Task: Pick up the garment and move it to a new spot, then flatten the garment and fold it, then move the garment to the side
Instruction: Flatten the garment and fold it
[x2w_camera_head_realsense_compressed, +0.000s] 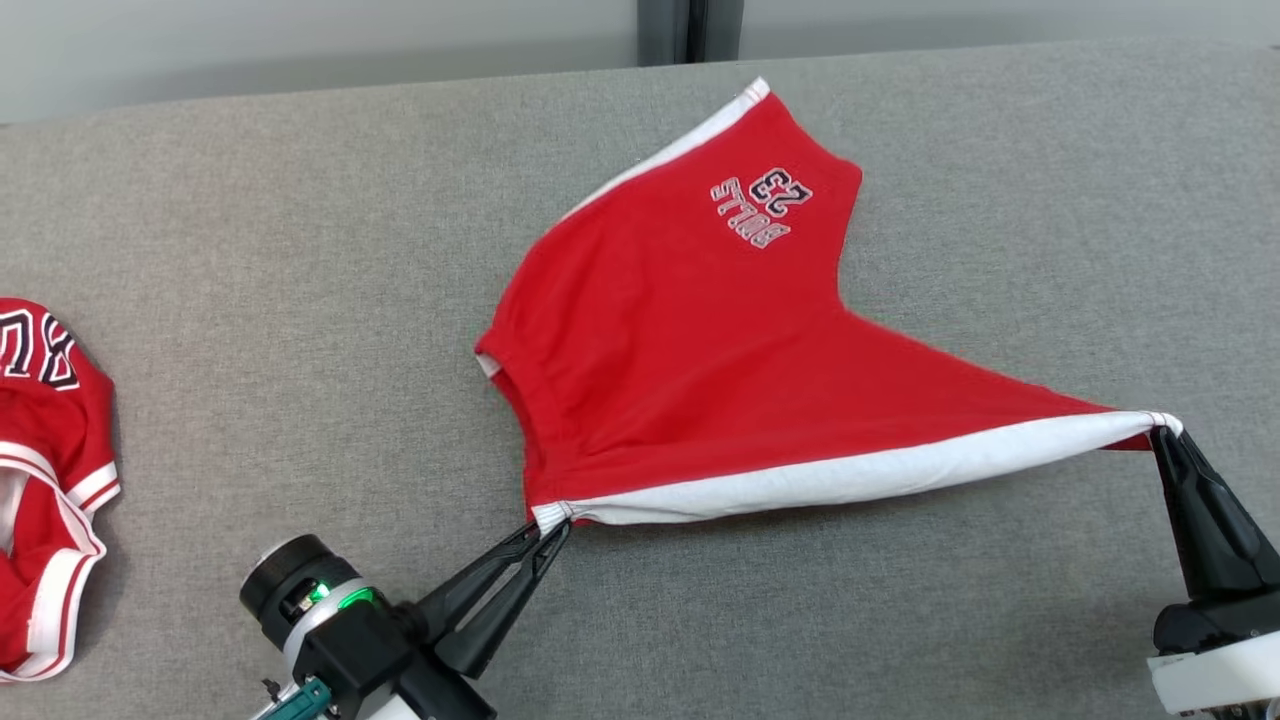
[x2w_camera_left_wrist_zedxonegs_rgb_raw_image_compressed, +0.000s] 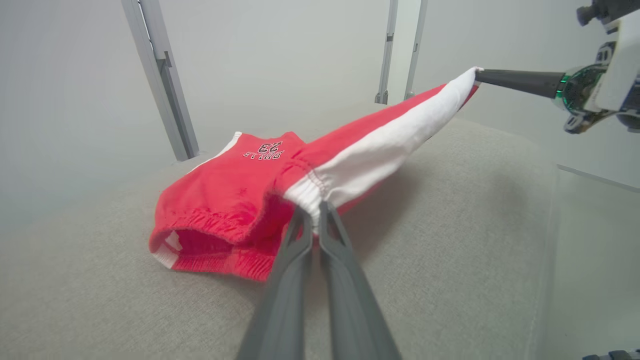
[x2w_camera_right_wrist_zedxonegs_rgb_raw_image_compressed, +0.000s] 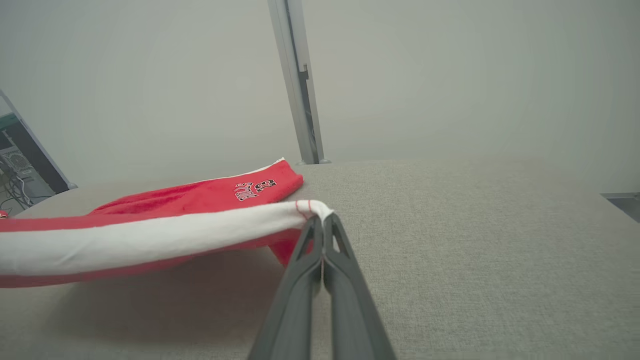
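The left arm reaches in low from the left, its left tool (x2w_camera_head_realsense_compressed: 553, 532) slanting up and rightward, fingers pinched together on the waistband corner of the shorts (x2w_camera_head_realsense_compressed: 680, 370). The right arm comes in from the lower right, its right tool (x2w_camera_head_realsense_compressed: 1162, 432) clamped on the hem end of the white stripe (x2w_camera_head_realsense_compressed: 850, 475). That stripe hangs taut between them, lifted off the grey worktop (x2w_camera_head_realsense_compressed: 250, 250), while the rest of the shorts lies mid-surface. The print reads "BULLS 23". A second garment (x2w_camera_head_realsense_compressed: 50, 480) at the left edge shows cut-off letters, a B and a U.
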